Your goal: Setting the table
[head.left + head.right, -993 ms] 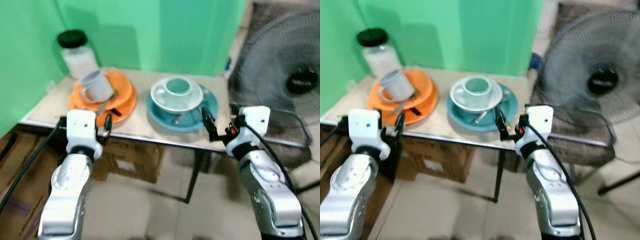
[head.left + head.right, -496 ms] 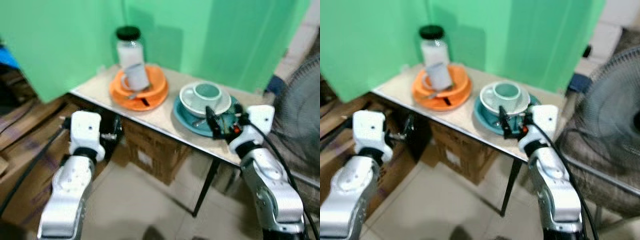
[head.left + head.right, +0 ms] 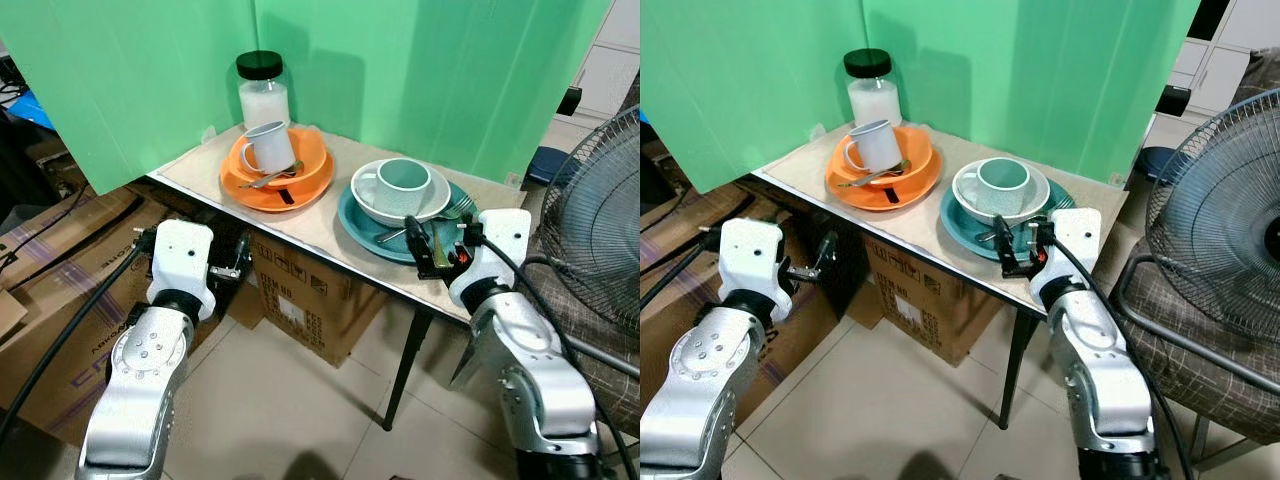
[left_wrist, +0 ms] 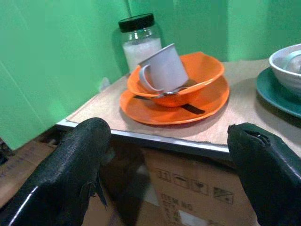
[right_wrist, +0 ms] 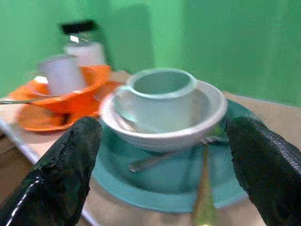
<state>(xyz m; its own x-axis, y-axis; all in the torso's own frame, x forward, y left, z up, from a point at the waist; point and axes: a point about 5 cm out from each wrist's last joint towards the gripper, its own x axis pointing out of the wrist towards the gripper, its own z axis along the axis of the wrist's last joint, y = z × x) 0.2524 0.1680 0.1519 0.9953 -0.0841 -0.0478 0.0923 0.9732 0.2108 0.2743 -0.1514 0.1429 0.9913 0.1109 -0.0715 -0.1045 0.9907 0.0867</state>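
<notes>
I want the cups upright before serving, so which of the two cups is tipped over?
The white mug leaning in the orange bowl, beside the jar; the pale green cup stands upright in its white bowl.

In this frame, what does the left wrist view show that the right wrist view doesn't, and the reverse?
Left wrist: the table edge with a cardboard box beneath it, and the left gripper, open.

Right wrist: a pale green cup in a white bowl, cutlery on the teal plate, and the right gripper, open.

Both: the jar, the grey mug in the orange bowl, the orange plate and the green backdrop.
</notes>
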